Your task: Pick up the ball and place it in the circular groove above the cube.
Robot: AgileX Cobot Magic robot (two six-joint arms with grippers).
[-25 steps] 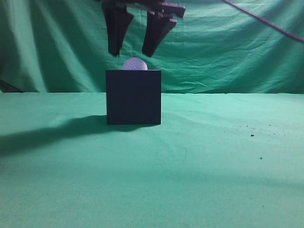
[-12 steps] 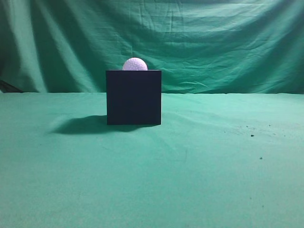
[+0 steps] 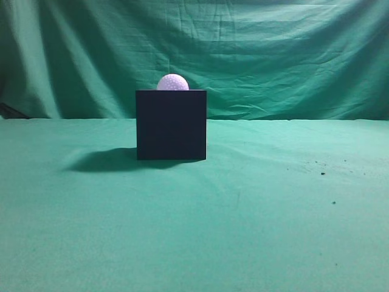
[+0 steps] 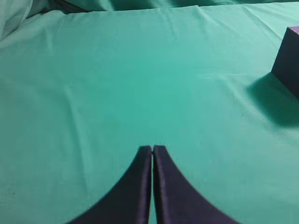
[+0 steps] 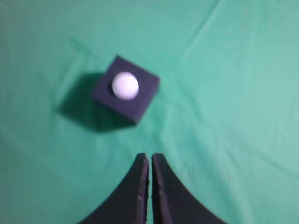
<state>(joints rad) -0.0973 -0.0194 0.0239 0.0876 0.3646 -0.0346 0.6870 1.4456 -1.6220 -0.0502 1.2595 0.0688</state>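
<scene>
A white dimpled ball [image 3: 172,82] sits in the top of the dark cube [image 3: 171,125], which stands on the green cloth at centre left. No gripper shows in the exterior view. In the right wrist view the ball [image 5: 125,86] rests on the cube [image 5: 140,105], and my right gripper [image 5: 150,157] is shut and empty, high above the cloth, apart from the cube. In the left wrist view my left gripper [image 4: 152,149] is shut and empty over bare cloth, with a corner of the cube [image 4: 287,60] at the right edge.
A green cloth [image 3: 255,207] covers the table and hangs as a backdrop [image 3: 273,55]. A few dark specks [image 3: 322,173] lie on the cloth at the right. The cube casts a shadow [image 3: 103,161] to its left.
One second ago a gripper hung open just above the ball on the cube. It has since risen out of the exterior view. The ball has stayed on the cube.
</scene>
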